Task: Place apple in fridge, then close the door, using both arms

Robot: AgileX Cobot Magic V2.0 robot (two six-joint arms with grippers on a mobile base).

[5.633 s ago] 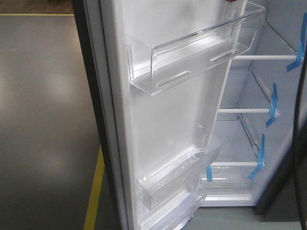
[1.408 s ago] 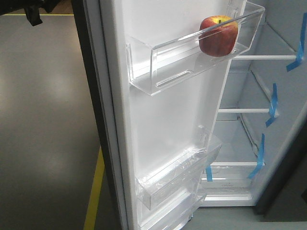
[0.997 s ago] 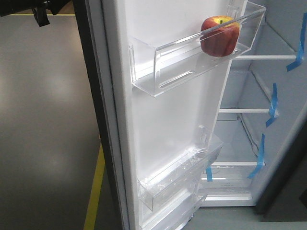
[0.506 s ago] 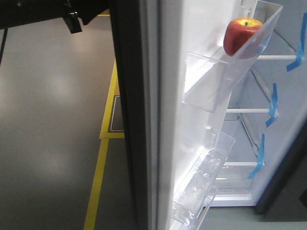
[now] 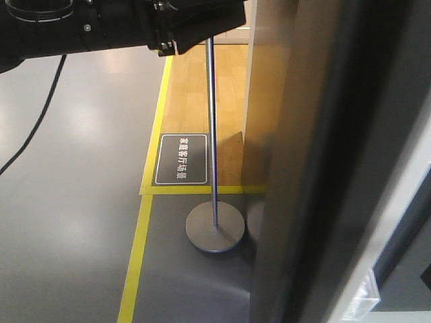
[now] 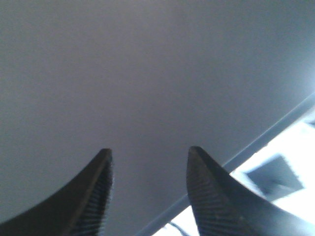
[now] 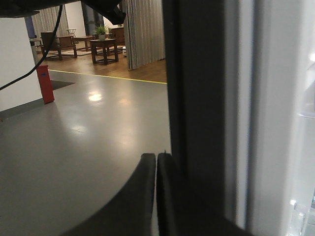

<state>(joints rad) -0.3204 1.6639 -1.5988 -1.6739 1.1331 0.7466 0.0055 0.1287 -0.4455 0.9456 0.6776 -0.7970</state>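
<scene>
Fingers point(image 6: 93, 196) of my left gripper point(image 6: 150, 153) are spread apart and hold nothing. They point at a flat grey surface, which I judge is the outside of the door point(image 5: 337, 134); whether the tips touch it, I cannot tell. On my right gripper point(image 7: 156, 158) the two fingers are pressed together, also with nothing between them, just beside the dark edge of the door.

Half a second ago the door showed its white inside and clear bins to the front camera. Now its dark grey outside fills the right part of that view, and only a white strip with one corner of a clear bin point(image 5: 363, 291) shows at the bottom. So the door has swung far toward closed, but I think not fully.

The apple is hidden now. It was last in the upper door bin, red and glossy with yellow at the stem, so I judge it sits there behind the door, going into the fridge.

Farther away, my left arm point(image 5: 101, 27) reaches above a pole stand point(image 5: 214, 232) and a floor sign point(image 5: 181, 159).
</scene>
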